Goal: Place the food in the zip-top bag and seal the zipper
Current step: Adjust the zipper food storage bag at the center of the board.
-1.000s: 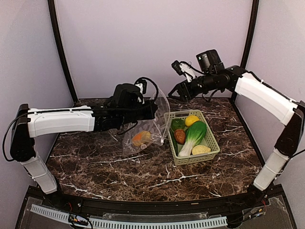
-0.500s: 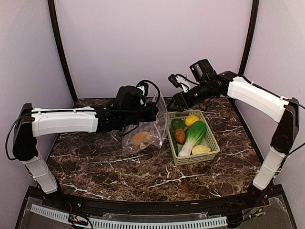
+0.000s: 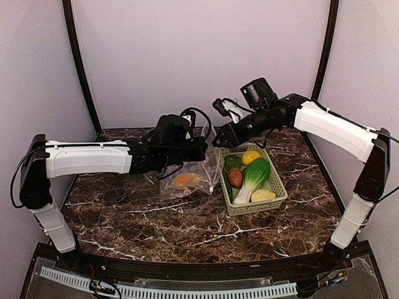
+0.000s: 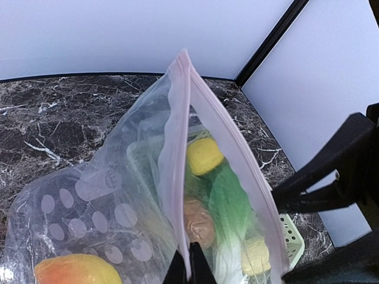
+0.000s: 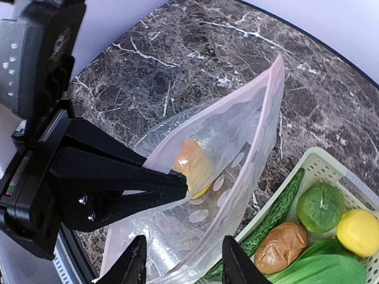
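The clear spotted zip-top bag point(image 3: 194, 171) hangs open on the table's middle, its pink zipper point(image 4: 179, 142) pinched by my left gripper point(image 3: 206, 148), which is shut on one lip. An orange-yellow piece point(image 3: 185, 181) lies inside the bag; it also shows in the right wrist view point(image 5: 192, 163). My right gripper point(image 3: 218, 141) is open and empty, hovering over the bag's mouth point(image 5: 237, 160). The rest of the food sits in the light green basket point(image 3: 282, 187): bok choy point(image 3: 255, 176), lemon point(image 3: 251, 156), green pepper point(image 3: 232, 162), red-brown piece point(image 3: 235, 177), pale yellow piece point(image 3: 263, 195).
A dark green cucumber point(image 5: 272, 222) lies along the basket's left wall. Purple walls and black corner posts point(image 3: 81, 68) close in the dark marble table point(image 3: 124, 212).
My right gripper has moved left and down, from above the basket's back corner to over the bag's mouth. My left gripper has dipped slightly, still holding the bag.
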Controlling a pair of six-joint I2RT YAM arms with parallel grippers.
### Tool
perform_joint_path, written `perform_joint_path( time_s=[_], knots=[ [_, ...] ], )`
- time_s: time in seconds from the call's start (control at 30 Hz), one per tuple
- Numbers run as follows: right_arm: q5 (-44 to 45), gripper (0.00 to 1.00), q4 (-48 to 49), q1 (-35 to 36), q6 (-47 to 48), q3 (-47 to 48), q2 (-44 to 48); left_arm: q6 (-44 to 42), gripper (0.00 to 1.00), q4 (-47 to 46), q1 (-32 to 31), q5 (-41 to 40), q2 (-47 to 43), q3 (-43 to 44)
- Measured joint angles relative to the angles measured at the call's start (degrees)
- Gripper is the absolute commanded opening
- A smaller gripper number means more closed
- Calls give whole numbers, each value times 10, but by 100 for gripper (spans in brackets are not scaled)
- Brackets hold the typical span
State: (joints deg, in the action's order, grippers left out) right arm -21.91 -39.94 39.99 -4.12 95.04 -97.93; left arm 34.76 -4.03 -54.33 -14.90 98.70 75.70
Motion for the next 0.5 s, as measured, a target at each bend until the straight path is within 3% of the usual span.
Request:
perform_joint_path(
  time_s=[0.17, 0.3, 0.5],
  knots=[
    [65, 0, -12, 13, -18, 18, -24, -5, 1, 22, -11, -33, 1, 14],
    [96, 0, -41, 11, -25, 76, -61, -6, 1, 52, -22, -81, 1, 28],
    [64, 0, -37, -4, -23, 207, -93, -38, 1, 116, -25, -161, -22, 52]
  ],
)
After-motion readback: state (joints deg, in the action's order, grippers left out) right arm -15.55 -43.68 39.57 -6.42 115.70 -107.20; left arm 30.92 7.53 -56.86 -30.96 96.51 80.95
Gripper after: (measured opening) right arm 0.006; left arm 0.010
